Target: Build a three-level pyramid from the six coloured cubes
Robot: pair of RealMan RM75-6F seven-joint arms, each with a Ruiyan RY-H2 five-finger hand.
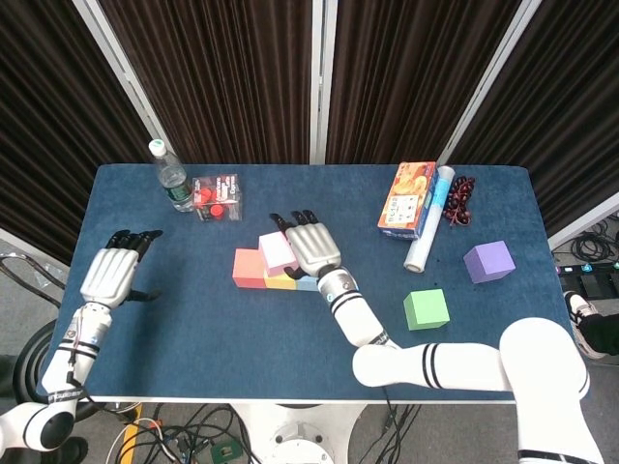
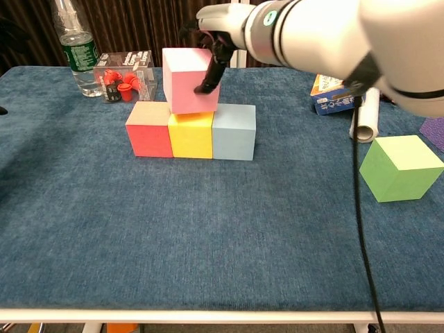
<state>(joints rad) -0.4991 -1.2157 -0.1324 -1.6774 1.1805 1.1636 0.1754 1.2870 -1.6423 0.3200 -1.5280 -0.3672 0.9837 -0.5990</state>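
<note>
Pink foam cube (image 2: 189, 80) is held by right hand (image 1: 311, 247); it should be centred over the red (image 2: 148, 129)–yellow (image 2: 191, 130) seam, squared, then released. Left hand (image 1: 108, 274) is idle, fingers spread, at 9 o'clock.

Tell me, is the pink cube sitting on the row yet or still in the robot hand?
Still held. The right robot hand grips the pink cube, which sits over the red cube and yellow cube.
</note>
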